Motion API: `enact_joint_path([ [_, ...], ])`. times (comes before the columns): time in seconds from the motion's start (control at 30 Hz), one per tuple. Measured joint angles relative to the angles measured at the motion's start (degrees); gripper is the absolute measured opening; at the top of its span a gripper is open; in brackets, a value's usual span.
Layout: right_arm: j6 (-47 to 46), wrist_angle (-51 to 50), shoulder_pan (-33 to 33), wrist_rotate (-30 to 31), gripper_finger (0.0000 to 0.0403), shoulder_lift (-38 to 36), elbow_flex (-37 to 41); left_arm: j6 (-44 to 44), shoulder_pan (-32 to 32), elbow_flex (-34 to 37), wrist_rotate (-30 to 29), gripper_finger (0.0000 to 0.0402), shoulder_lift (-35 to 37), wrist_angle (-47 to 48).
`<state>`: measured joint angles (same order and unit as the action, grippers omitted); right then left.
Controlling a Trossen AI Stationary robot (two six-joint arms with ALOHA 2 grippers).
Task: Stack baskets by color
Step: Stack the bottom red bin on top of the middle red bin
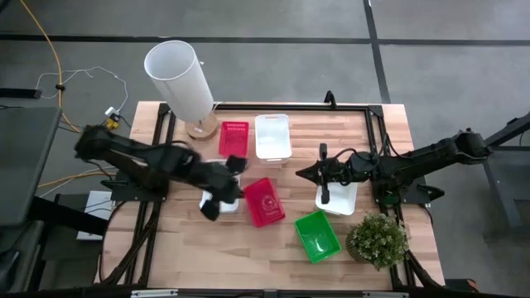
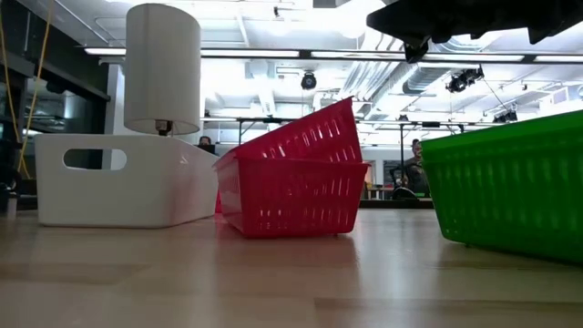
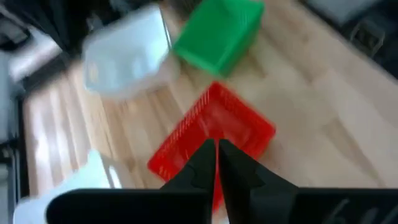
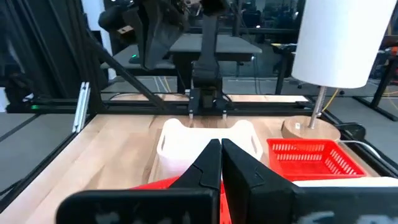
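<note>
My left gripper (image 1: 230, 184) (image 3: 216, 157) hangs shut and holds nothing, above and just left of a red basket (image 1: 264, 201) (image 3: 214, 132). In the low view that red basket (image 2: 291, 196) holds a second red basket (image 2: 301, 137) tilted inside it. Another red basket (image 1: 233, 138) and a white basket (image 1: 272, 136) sit at the far side. A white basket (image 1: 222, 203) lies under my left arm, and another white basket (image 1: 339, 199) lies below my right arm. A green basket (image 1: 318, 235) rests near the front. My right gripper (image 1: 301, 174) (image 4: 220, 163) waits shut, level, above mid-table.
A tall white cylinder on a wooden foot (image 1: 180, 79) stands at the far left. A small potted plant (image 1: 378, 240) sits at the near right corner. Bare wood shows along the near edge (image 1: 215, 257) and between the far baskets and the right arm.
</note>
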<state>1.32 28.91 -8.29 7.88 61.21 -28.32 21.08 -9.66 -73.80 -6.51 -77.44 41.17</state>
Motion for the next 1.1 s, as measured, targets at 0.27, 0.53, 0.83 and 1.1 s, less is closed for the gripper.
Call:
enact_joint_path([
  [0.27, -1.49, -0.22, 0.0, -2.63, 0.0, 0.0, 0.0, -5.92, -4.21, 36.8, -7.12, 0.0001, 20.85, -43.25],
  [0.53, -7.19, -0.15, -0.01, -5.36, 0.0, 6.3, -0.26, -10.67, -8.14, 55.58, -16.75, 0.0, 28.83, -74.6],
  [0.83, -12.9, -13.36, -0.01, -11.35, 0.0, 19.0, -7.72, -16.45, -11.16, 54.62, -18.23, 0.0, 33.32, -69.72],
  [1.1, -13.17, -19.28, -0.12, -12.68, 0.0, 26.98, -15.47, -16.43, -13.35, 54.53, -20.87, 0.0, 33.67, -70.44],
])
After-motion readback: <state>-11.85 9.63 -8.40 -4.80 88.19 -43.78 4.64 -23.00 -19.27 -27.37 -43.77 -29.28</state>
